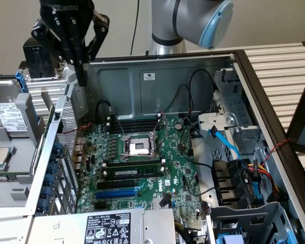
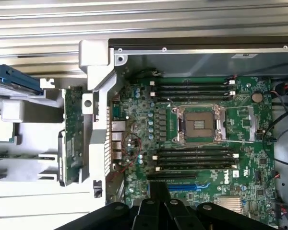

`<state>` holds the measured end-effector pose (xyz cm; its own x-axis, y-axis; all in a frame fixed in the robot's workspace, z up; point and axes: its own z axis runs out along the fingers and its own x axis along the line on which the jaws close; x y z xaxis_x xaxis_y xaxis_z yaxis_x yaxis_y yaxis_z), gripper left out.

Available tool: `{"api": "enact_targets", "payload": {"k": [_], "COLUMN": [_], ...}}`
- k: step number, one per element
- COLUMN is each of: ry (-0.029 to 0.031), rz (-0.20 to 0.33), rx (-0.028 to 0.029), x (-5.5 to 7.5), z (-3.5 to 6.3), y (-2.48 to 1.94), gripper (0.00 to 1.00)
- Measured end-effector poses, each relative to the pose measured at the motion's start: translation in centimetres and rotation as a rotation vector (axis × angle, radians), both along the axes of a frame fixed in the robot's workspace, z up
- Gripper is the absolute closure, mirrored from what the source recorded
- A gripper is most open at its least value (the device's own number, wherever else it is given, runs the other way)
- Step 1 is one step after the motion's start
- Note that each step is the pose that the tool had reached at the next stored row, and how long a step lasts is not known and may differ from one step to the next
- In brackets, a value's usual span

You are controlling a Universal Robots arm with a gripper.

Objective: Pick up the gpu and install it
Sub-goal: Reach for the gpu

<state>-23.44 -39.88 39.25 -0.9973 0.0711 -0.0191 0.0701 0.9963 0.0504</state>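
The gripper (image 1: 83, 77) is hovering clenched and empty above the left side of the computer case (image 1: 157, 76). The gpu (image 2: 73, 134) is standing on edge in the rack (image 2: 24, 163) just outside the case's left wall. It is lying to the gripper's left, its long axis running near to far.

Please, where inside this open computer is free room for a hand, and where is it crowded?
Free: over the expansion slots, between the CPU socket and the power supply. Crowded: the cables at the exterior view's right.
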Motion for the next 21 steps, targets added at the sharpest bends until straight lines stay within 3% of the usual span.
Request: {"api": "enact_targets", "payload": {"k": [21], "ry": [0.0001], "rz": [0.000], "rx": [-0.0001], "x": [-9.5], "z": [-0.03], "y": [0.00], "gripper": [0.89]}}
